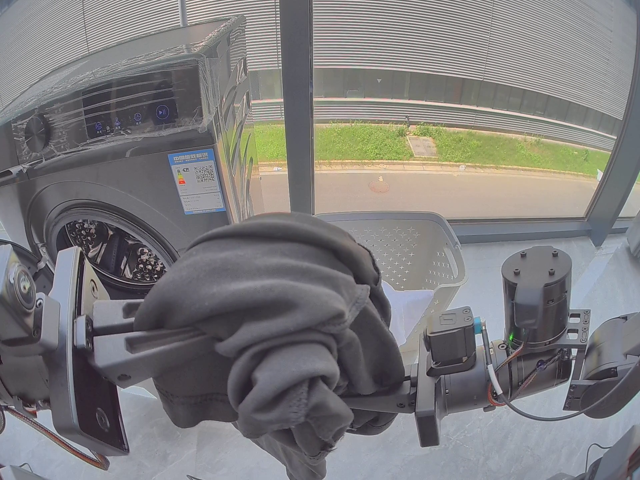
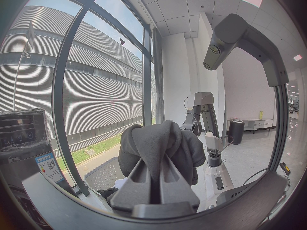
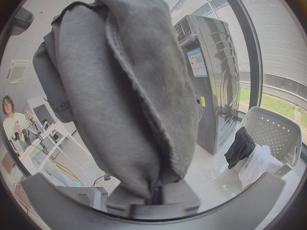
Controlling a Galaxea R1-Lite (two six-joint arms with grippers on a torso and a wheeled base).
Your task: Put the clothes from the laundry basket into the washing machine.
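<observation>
A bunched grey garment [image 1: 287, 315] hangs in the air in front of me, held from both sides. My left gripper [image 1: 193, 341] comes in from the left and is shut on it; its fingers [image 2: 140, 182] pinch a fold of the cloth [image 2: 160, 144]. My right gripper [image 1: 363, 405] is shut on the garment's lower right part, and the cloth [image 3: 121, 90] bulges over its fingers [image 3: 179, 192]. The washing machine [image 1: 133, 161] stands at the left, its drum opening [image 1: 113, 251] showing. The white laundry basket [image 1: 427, 248] sits behind the garment.
In the basket [image 3: 281, 134] lie a black garment [image 3: 240, 147] and a white one [image 3: 259, 163]. A window post [image 1: 297, 88] rises between machine and basket, with glass behind. Pale floor [image 1: 487, 288] lies to the right of the basket.
</observation>
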